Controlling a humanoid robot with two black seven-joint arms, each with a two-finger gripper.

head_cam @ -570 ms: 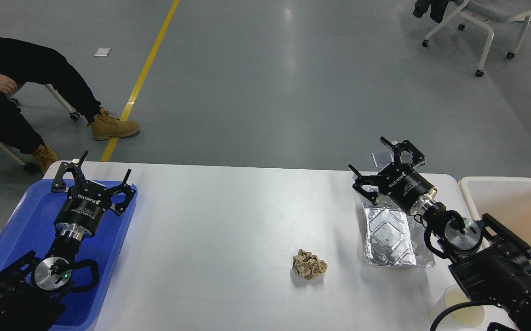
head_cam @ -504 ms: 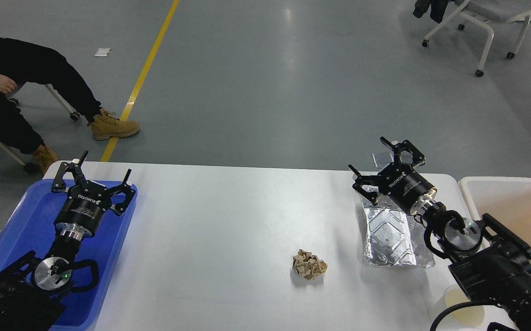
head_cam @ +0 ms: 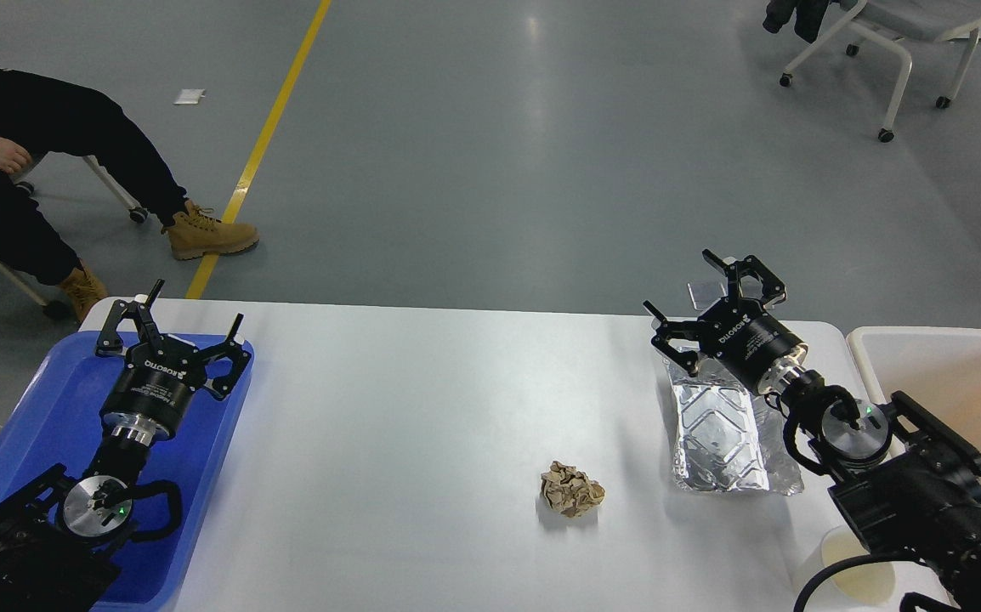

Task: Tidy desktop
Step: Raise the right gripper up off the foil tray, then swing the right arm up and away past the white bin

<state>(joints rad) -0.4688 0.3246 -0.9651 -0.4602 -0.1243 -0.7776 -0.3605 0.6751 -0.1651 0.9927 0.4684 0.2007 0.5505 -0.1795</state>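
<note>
The white desktop fills the lower view. A crumpled brown paper ball lies on it right of centre. A flat silver foil pouch lies at the right. My right gripper is open and empty, hovering over the pouch's far end. My left gripper is open and empty above the far end of the blue tray at the left edge.
A cream-walled bin stands off the right end of the desktop. A paper cup sits at the front right under my right arm. A seated person's legs and boots are beyond the far left corner.
</note>
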